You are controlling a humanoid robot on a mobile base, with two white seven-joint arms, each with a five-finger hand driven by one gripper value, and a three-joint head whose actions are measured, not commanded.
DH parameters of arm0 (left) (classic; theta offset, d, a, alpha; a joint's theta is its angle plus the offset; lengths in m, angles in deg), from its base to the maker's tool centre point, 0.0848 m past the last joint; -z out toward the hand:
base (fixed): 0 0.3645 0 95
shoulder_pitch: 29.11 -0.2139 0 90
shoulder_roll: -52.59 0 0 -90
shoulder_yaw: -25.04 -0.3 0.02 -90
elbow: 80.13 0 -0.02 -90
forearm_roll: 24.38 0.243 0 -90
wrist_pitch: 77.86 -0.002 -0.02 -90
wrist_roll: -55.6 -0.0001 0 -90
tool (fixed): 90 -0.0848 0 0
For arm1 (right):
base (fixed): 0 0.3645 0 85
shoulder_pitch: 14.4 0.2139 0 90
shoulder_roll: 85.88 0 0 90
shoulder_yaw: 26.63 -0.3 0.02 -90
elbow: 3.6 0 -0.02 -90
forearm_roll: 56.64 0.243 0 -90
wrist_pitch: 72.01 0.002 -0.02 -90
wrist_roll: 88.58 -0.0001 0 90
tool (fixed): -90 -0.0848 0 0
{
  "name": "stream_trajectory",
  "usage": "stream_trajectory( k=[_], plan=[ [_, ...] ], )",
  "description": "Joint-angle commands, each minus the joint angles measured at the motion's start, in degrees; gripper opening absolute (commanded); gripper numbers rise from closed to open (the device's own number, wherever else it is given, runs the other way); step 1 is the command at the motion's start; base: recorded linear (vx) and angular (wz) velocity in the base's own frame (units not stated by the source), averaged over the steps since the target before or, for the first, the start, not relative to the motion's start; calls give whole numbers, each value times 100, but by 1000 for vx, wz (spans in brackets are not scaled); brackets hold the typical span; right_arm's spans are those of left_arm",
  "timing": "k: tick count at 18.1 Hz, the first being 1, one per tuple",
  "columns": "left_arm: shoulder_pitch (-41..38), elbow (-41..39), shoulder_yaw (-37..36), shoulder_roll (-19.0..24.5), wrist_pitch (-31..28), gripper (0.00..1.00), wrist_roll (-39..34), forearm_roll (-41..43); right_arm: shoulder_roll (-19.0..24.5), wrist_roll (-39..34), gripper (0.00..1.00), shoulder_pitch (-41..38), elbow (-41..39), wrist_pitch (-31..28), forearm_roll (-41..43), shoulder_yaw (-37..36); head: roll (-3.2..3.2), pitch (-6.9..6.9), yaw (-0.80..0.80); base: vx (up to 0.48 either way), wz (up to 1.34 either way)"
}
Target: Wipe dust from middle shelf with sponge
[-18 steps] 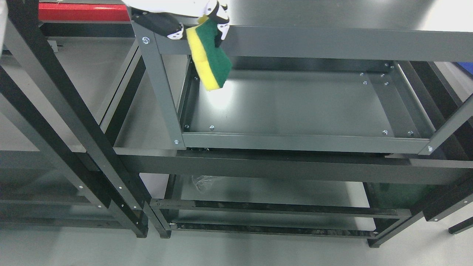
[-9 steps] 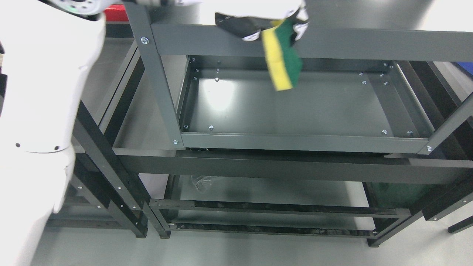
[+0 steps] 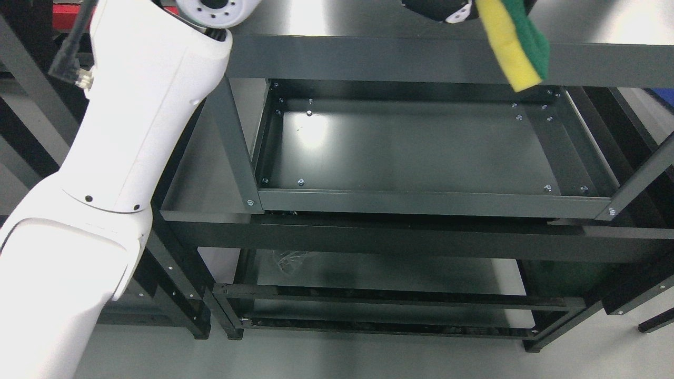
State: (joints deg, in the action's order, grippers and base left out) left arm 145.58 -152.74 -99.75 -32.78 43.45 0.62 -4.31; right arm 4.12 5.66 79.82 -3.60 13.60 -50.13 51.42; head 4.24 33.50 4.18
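Note:
My left arm (image 3: 121, 158) comes in from the lower left and reaches up past the top edge. Its hand (image 3: 453, 8) shows only partly at the top of the picture and is shut on a yellow and green sponge (image 3: 518, 45). The sponge hangs in front of the top rail of the grey metal rack, toward the right side, well above the middle shelf (image 3: 421, 152). The shelf tray is bare with a bright reflection at its back left. The right arm is not in view.
The rack's top rail (image 3: 368, 55) crosses in front of the shelf. A lower shelf (image 3: 389, 271) holds a crumpled clear plastic piece (image 3: 287, 258). Black rack frames stand at left (image 3: 174, 273) and right (image 3: 632, 295). A red item (image 3: 60, 13) is at top left.
My left hand has carried the sponge from the rack's left side to its right and slightly up. The left arm has swung into the picture's left.

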Motion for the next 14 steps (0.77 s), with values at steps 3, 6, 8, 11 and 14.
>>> stream_trajectory(
  k=[3,6,8,11,14],
  plan=[
    [205,633,-1935,-363,-608,8,-136,-1039,-100,-2,100,0,-100,0,0,0,0,0,0,0,0],
    [205,721,-2136,-363,-652,9,-136,-1548,-100,-2,100,0,-100,0,0,0,0,0,0,0,0],
    [205,808,-2347,-363,-739,9,-145,-1944,-100,-2,100,0,-100,0,0,0,0,0,0,0,0],
    [188,940,-2541,-363,-810,9,-206,-2523,-100,-2,100,0,-100,0,0,8,0,0,0,0,0],
    [170,932,-2506,-363,-802,9,-303,-3715,-100,-2,100,0,-100,0,0,0,0,0,0,0,0]
  ],
)
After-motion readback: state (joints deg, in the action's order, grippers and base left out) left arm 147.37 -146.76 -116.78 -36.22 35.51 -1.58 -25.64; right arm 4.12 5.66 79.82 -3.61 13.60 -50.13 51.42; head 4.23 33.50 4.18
